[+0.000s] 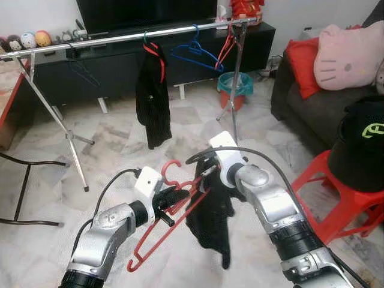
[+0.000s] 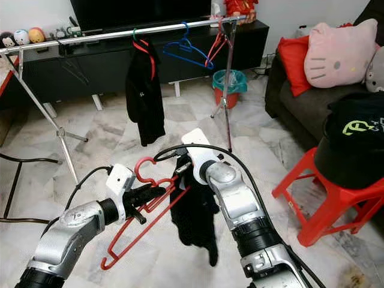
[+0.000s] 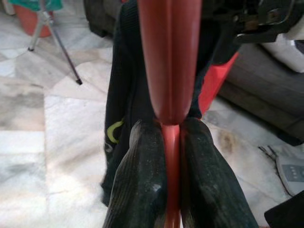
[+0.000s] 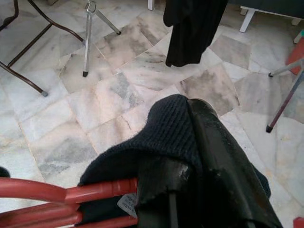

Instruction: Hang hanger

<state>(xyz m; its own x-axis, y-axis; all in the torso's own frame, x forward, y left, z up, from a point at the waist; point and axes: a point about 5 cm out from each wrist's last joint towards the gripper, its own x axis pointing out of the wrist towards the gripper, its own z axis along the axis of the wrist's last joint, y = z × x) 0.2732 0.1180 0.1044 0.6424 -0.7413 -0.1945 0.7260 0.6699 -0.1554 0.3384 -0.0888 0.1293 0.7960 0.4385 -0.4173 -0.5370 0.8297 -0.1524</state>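
A red plastic hanger (image 1: 171, 219) hangs tilted between my two arms, low over the marble floor. My left gripper (image 1: 180, 196) is shut on the hanger near its hook; the left wrist view shows both fingers (image 3: 142, 185) pressed against the red bar (image 3: 169, 57). A black garment (image 1: 210, 222) droops from the hanger's right end. My right gripper (image 1: 207, 173) is shut on the top of this garment (image 4: 166, 133), beside the hanger's arm (image 4: 61, 192). The metal clothes rail (image 1: 120, 37) runs across the room ahead, well above and beyond both grippers.
On the rail hang a black garment on a green hanger (image 1: 151, 90), a blue hanger (image 1: 197, 53) and red hangers (image 1: 228, 42). The rail's tripod legs (image 1: 72, 141) stand on the floor. A red stool (image 1: 342, 198) with a black bucket of clothes and a sofa (image 1: 312, 102) are on my right.
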